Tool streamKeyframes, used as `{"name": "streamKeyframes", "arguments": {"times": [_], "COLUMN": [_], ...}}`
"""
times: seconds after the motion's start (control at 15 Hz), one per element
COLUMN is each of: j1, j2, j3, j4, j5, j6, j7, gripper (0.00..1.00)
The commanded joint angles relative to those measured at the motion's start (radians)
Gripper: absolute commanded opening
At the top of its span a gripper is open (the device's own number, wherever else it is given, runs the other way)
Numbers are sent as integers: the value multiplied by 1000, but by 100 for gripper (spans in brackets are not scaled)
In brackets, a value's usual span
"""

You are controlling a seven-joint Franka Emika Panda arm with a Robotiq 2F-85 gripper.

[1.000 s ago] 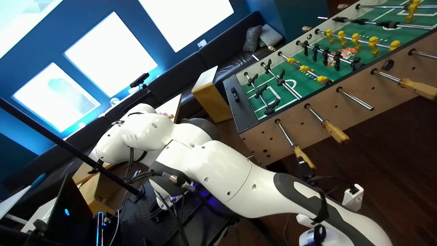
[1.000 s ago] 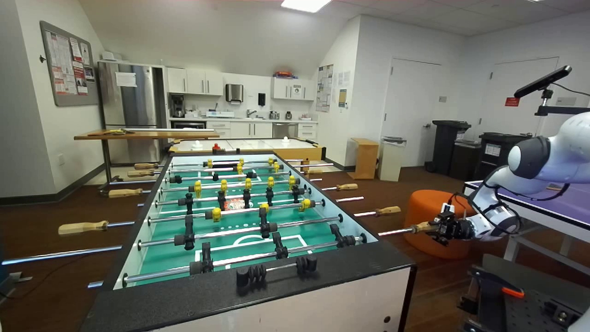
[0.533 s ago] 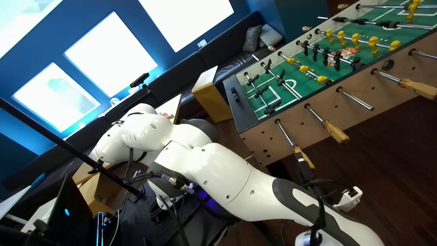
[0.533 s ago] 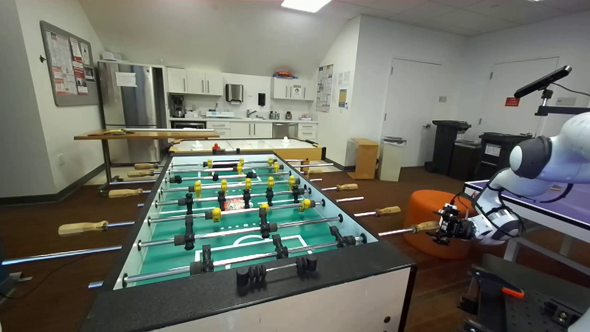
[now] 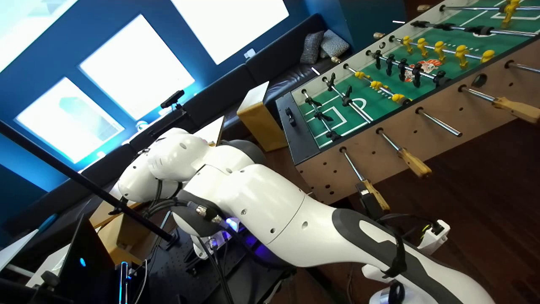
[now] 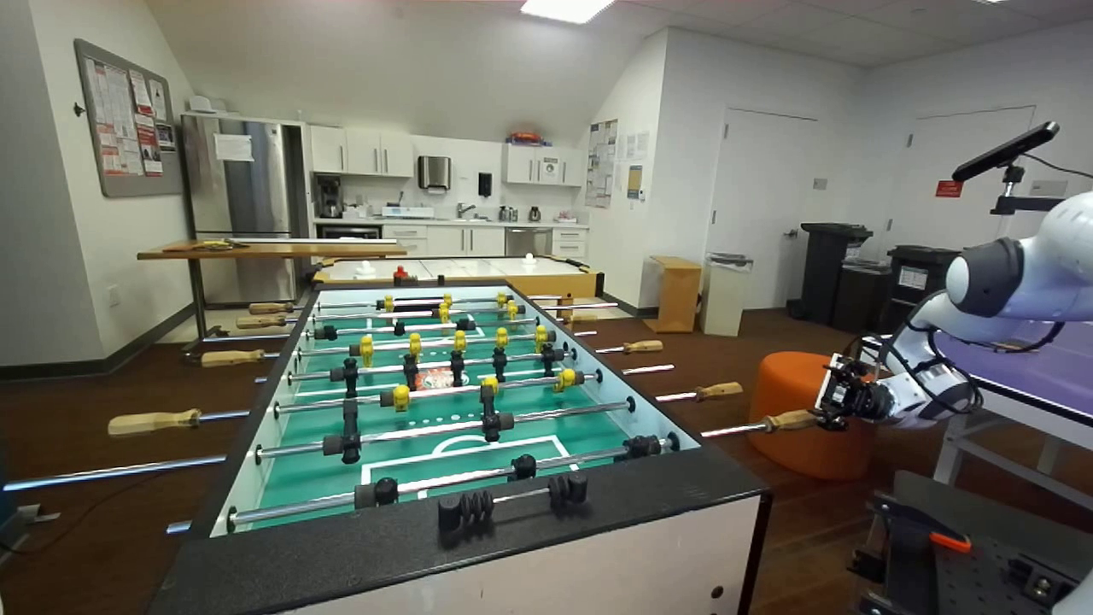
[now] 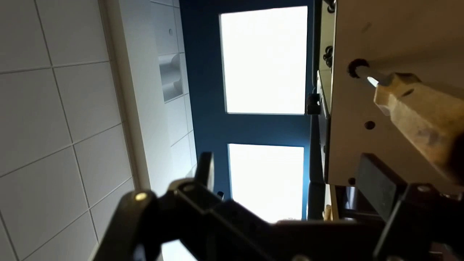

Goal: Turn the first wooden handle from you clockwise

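Note:
The first wooden handle (image 6: 790, 419) sits on the end of the nearest rod of the foosball table (image 6: 478, 581). In the other exterior view this handle (image 5: 377, 197) slants down beside my gripper (image 5: 366, 198). My gripper (image 7: 288, 170) is open in the wrist view, its fingers (image 7: 378, 186) wide apart with nothing between them. There the handle (image 7: 424, 116) lies to the right, outside the jaws; whether a finger touches it I cannot tell. The black figures (image 6: 523, 466) on that rod lie tipped over, level rather than upright.
A second wooden handle (image 5: 414, 162) and a bare rod end (image 5: 441, 123) stick out farther along the table. An orange pouf (image 6: 781, 376) stands behind the gripper. A purple table (image 6: 1055, 367) and a black cart (image 6: 982, 547) are near the arm.
My gripper has let go of the handle and shifted off to its side. The nearest rod has turned: its black figures went from upright to level.

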Motion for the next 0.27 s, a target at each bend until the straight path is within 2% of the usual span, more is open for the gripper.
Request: {"name": "streamKeyframes", "arguments": {"times": [0.0,0.2], "j1": [37,55], "j2": [-59,-76], "j3": [-40,-55], "j4": [-27,-33], "j5": [-32,-47], "j6": [-27,-21], "j7": [-43,-56], "gripper": [100,100]}}
